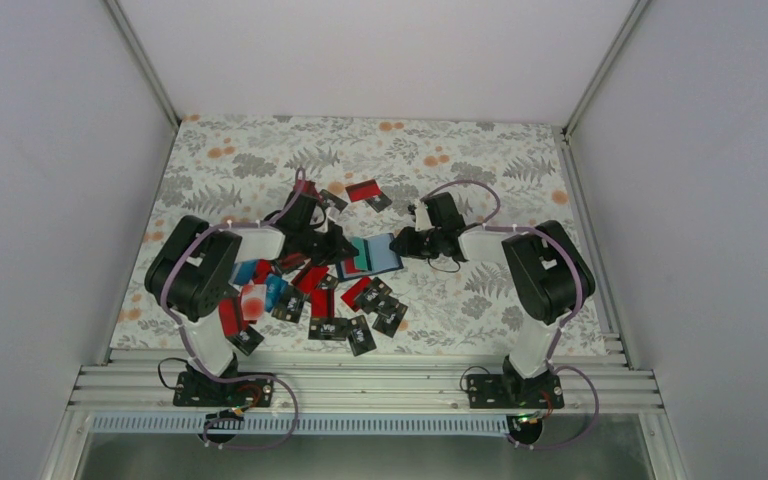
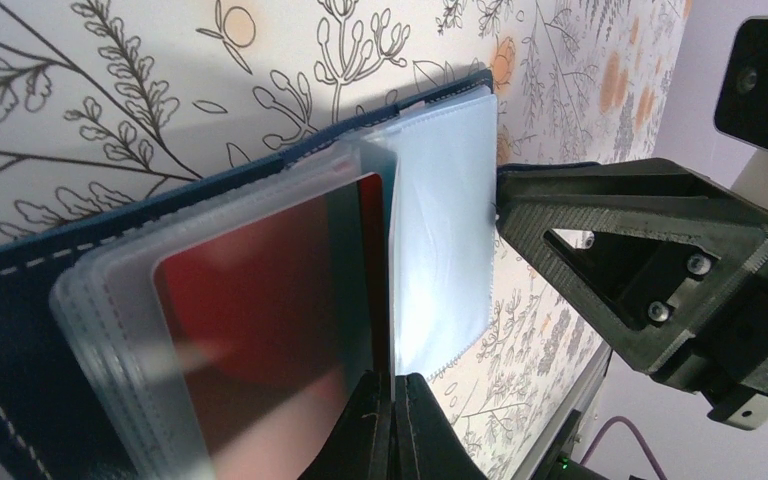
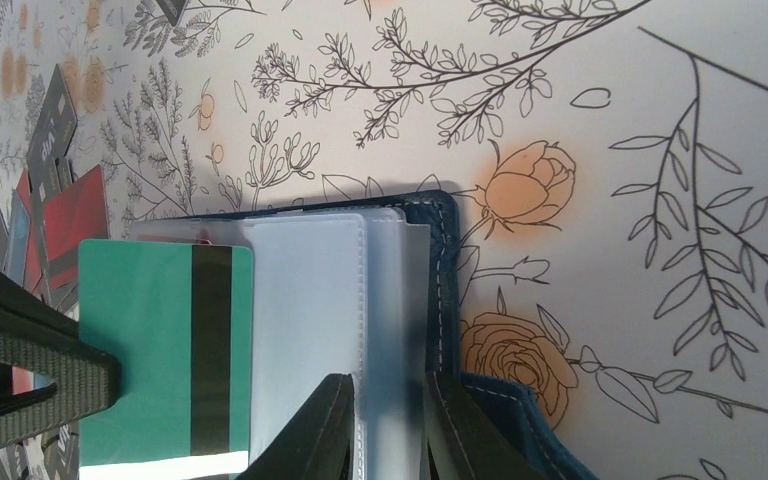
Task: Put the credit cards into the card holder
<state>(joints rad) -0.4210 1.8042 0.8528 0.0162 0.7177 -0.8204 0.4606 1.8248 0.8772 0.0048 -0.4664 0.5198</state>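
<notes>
1. No text, brand, number or sign is legible in any view
2. credit cards [image 1: 328, 327] in the pile, top view: small white marks on the black ends, too small to read
3. teal card [image 3: 165, 350], right wrist view: dark stripe across it, pale strip at the lower edge, no lettering legible
4. red card [image 2: 260, 330], left wrist view: blurred, nothing legible
5. card holder [image 3: 447, 260]: pale stitching along the edge, no legible label
</notes>
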